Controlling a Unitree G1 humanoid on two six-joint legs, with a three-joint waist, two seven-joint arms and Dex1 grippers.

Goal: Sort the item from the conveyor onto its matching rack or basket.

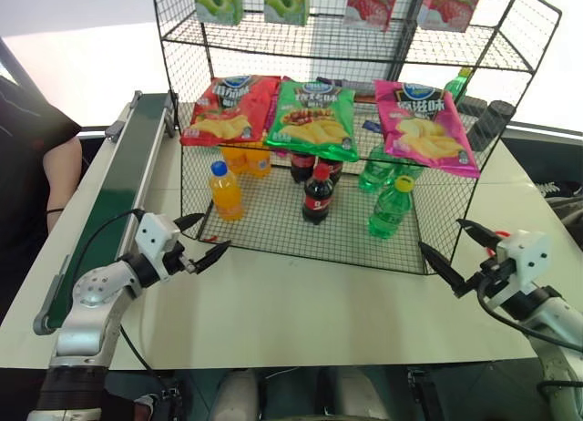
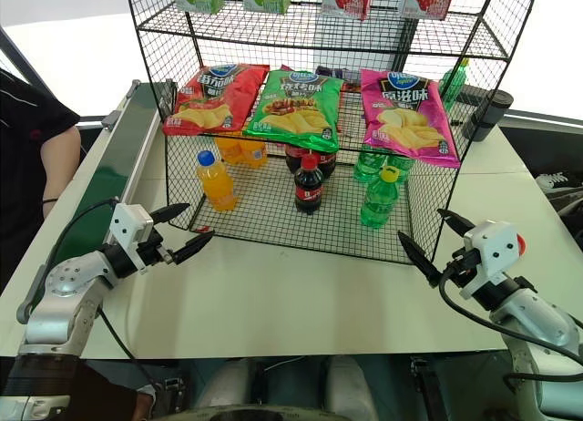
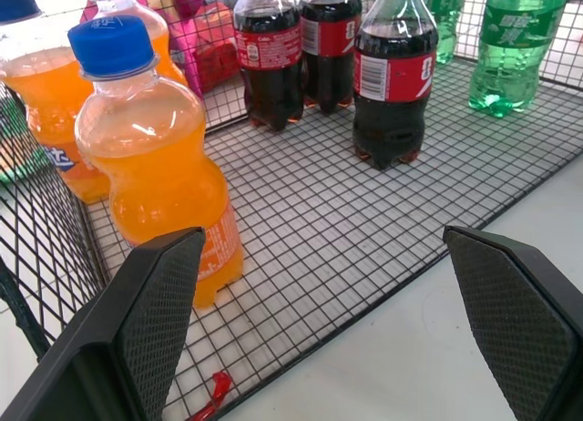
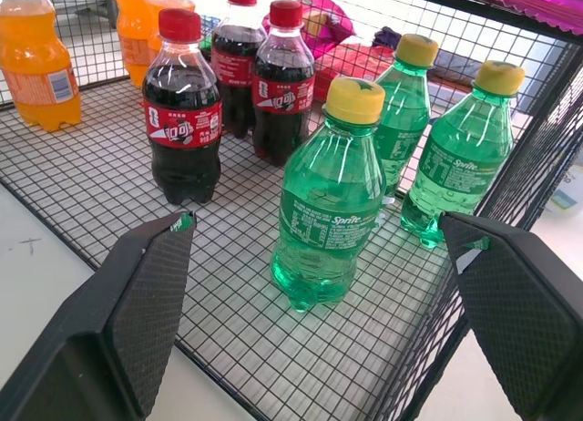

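White surface (image 1: pixel 301 321) carries a tall black wire-grid rack (image 1: pixel 328 230), with a long dark green conveyor belt in a grey frame (image 1: pixel 109 202) along its left side; no bottle visible on the belt. Small translucent green soda bottle with yellow cap (image 1: pixel 390 209) stands upright on the rack's bottom tier, front right, apparently already placed; more green bottles sit behind it, cola (image 1: pixel 316 195) at centre and orange-drink bottles (image 1: pixel 225 191) at left. Right pincer (image 1: pixel 460 252) is the nearer one: released, jaws wide, empty, just off the rack's front right corner. Bottle lies ahead of it and slightly inboard, long axis vertical, well apart from both fingers. Left pincer (image 1: pixel 202 239) also released and empty, at the rack's front left edge facing the orange bottle.
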